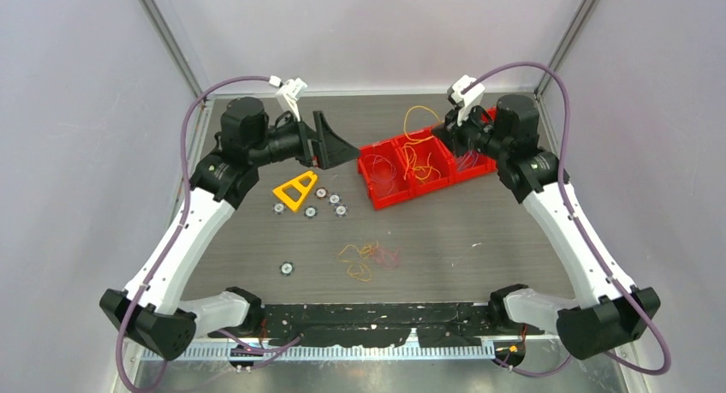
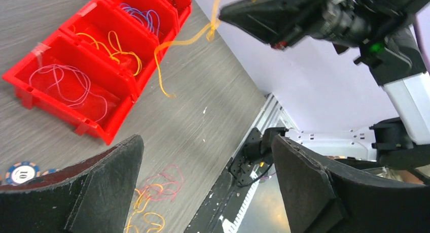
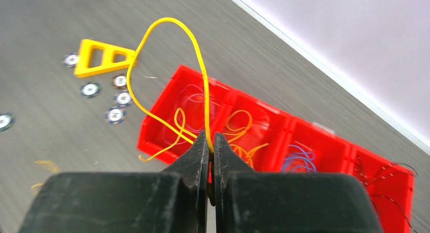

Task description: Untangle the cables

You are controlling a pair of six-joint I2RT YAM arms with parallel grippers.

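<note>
Two grippers, R gripper [image 3: 210,137] pinched tight on yellow cable [image 3: 167,21] looped above red bins [image 1: 389,198], L gripper [image 2: 207,144] jaws wide, empty, more cables [image 1: 415,162] in bins, loose tangle [image 1: 368,258] on table [image 1: 514,239].

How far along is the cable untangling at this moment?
Done: several cables already lie sorted by colour in the red bins. In hand: the right gripper is shut on a yellow cable above them; the left gripper is open, empty. Left: a yellow-and-reddish tangle on the table.
</note>
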